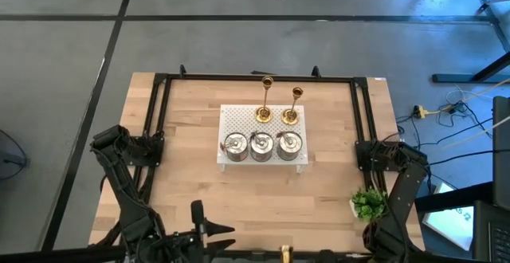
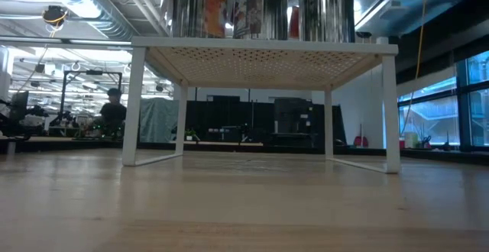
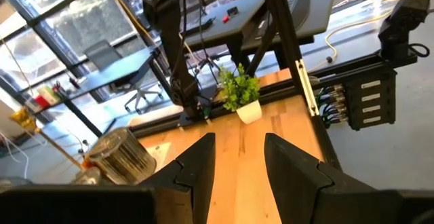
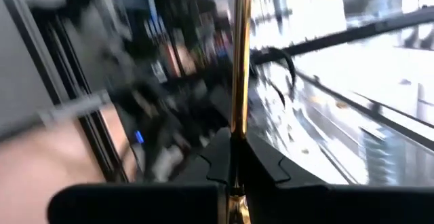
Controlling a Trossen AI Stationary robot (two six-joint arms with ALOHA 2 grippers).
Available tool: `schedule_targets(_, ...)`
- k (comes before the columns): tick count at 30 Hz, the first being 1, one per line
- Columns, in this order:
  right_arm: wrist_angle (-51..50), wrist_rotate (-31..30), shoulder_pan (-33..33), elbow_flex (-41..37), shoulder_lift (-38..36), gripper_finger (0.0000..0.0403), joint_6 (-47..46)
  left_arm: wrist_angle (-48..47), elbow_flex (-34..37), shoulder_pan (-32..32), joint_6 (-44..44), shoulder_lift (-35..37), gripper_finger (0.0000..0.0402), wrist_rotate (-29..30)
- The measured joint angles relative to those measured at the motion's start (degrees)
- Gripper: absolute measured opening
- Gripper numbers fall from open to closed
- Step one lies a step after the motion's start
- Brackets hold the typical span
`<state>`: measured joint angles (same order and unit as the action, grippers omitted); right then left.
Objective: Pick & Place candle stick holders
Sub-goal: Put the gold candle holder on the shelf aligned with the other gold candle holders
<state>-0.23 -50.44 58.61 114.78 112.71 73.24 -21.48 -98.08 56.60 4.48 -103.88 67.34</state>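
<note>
Two slim gold candlesticks stand on their round bases at the far side of the white perforated stand. Three squat silver holders sit in a row on its near side. A third gold candlestick is in my right gripper, which is shut on it at the table's near edge, where a bit of gold shows. My left gripper hovers open over the near edge, just left of its middle, with nothing between its fingers. My right gripper pinches the gold candlestick's thin stem between its two fingers. The stem runs out past the fingertips, and more gold shows farther back between the fingers. No part of the candlestick is seen resting on anything; its ends are out of the picture.
A small green plant in a white pot stands near the table's right near corner. A black frame runs along the table's left, far and right sides. In the low view the stand's white legs rest on the wood.
</note>
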Motion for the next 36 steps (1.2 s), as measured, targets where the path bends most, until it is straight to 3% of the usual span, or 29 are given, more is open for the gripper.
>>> schedule_targets(8,-3.20,-15.79,0.00,0.00,0.58,0.0020,10.18,-7.31,0.00,-1.98,11.88,0.00,0.0123,-3.30)
schedule_targets(18,-21.29,-15.32,-1.10,-0.02,1.64,0.0020,11.21,-9.57,-0.02,-4.95,23.72,0.76,0.0123,-4.63)
schedule_targets(20,-27.21,-13.51,-1.61,-0.02,1.64,0.0020,10.14,-8.33,-0.12,-6.68,25.73,1.47,0.0123,-9.10)
schedule_targets(23,-35.32,-9.69,-2.50,-0.09,1.70,0.0020,6.48,-5.65,-0.13,-9.63,28.19,2.12,0.0123,-20.91)
schedule_targets(27,-42.89,-12.39,-4.46,-0.11,1.73,0.0020,0.72,-1.87,-0.13,-12.33,30.32,2.05,0.0123,-32.77)
schedule_targets(31,-48.36,-15.90,-6.12,-0.71,1.72,0.0020,-4.93,-2.79,-0.13,-13.73,33.14,2.03,0.0123,-35.55)
schedule_targets(36,-48.52,-19.54,-6.50,-4.51,1.77,0.0020,-5.07,-4.20,-0.13,-13.87,33.93,1.90,0.0123,-35.81)
